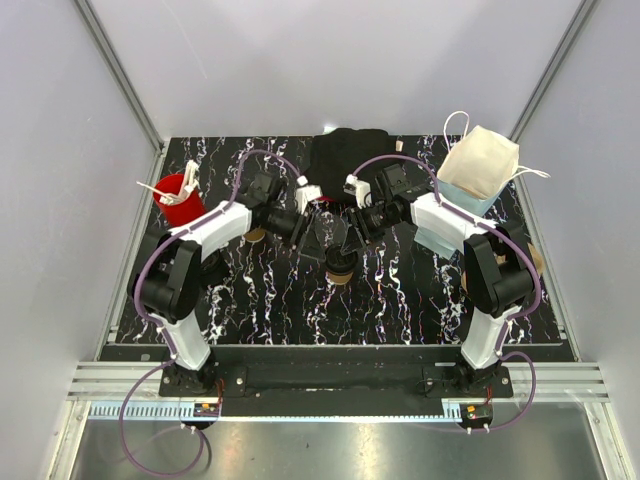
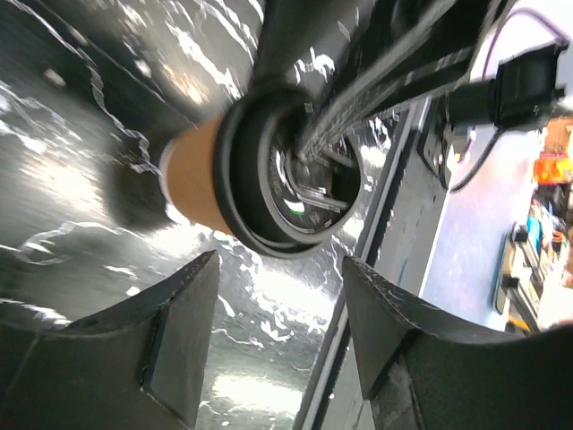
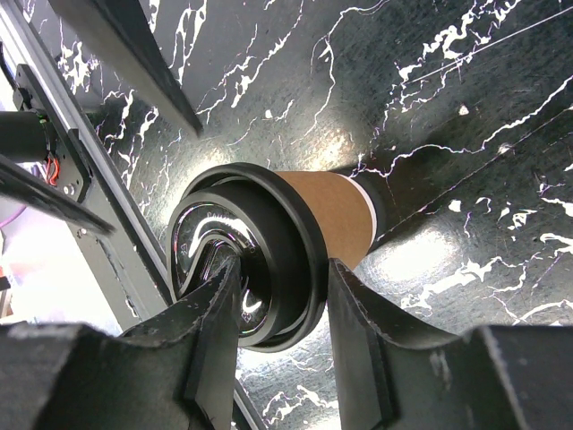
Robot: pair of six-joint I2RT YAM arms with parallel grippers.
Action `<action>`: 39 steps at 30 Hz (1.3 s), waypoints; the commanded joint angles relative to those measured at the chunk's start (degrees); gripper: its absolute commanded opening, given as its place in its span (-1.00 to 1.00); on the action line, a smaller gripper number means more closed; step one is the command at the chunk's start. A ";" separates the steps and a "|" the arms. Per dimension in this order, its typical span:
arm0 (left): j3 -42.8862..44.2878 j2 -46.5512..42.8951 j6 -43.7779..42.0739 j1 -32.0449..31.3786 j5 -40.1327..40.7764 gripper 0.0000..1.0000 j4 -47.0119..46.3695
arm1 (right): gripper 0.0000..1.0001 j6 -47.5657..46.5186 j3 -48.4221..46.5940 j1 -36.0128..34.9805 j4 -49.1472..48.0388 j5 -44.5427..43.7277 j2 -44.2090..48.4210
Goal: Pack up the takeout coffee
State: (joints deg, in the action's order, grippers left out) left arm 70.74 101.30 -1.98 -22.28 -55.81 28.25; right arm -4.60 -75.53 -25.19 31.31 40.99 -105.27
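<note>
- Takeout coffee (image 1: 341,268): a small tan-brown paper cup, a smooth tapered cylinder closed by a round, glossy black plastic lid (image 3: 295,235) with a raised rim and a sunken centre. It stands upright near the middle of the bench (image 1: 260,300), between the two arms.
- Bench: a flat black slab veined in white like marble, reflective enough to show glare around the cup's base.
- Right tool (image 3: 277,273): clenched on the lid's edge. One matte black finger (image 3: 215,313) rests in the lid's sunken centre, and the other (image 3: 354,313) lies outside the rim against the cup's upper wall.
- Left tool (image 2: 279,264): released. Its two blunt, wedge-shaped black fingers (image 2: 183,313) stand apart, short of the lid and not touching it.
- Red cup (image 1: 182,205): a round red container holding thin white straws (image 1: 191,174), at about 10 o'clock from the coffee and well apart from it.
- Black fabric item (image 1: 345,155): soft and crumpled, at 12 o'clock by the bench's far edge.
- Cream bag (image 1: 480,160): boxy and matte, with thin white loop handles, at about 2 o'clock. It sits on a pale blue object (image 1: 470,203) whose material cannot be told.
</note>
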 commanded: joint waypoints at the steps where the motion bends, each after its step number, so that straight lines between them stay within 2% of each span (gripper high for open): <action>1: -2.88 -1.45 -2.68 -1.53 0.35 0.17 -1.00 | -0.15 -1.29 -0.67 -0.65 1.21 -4.43 -0.28; 10: -4.21 -0.93 -1.19 -3.12 6.67 0.15 -3.29 | -0.14 -1.02 -0.67 -0.65 0.86 -5.05 -0.46; 18: -3.33 1.27 1.36 -3.29 4.58 0.17 -4.43 | -0.14 -0.94 -0.50 -0.65 0.68 -4.96 -0.72; 23: -3.15 2.32 1.80 -3.47 6.33 0.15 -4.43 | -0.14 -0.85 -0.32 -0.65 0.51 -5.66 -0.72; 36: -1.22 9.35 1.36 -5.49 23.18 -0.05 1.54 | -0.15 -1.37 1.43 -0.65 -0.20 -7.94 -0.37; 39: -0.61 9.97 1.10 -5.58 22.59 -0.05 1.90 | -0.16 -1.46 1.61 -0.65 -0.28 -8.03 -0.28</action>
State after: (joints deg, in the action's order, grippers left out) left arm 70.78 106.13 2.48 -26.41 -50.09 31.29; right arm -3.84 -75.53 -25.19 31.09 39.66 -105.23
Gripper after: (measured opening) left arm 0.481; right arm 0.440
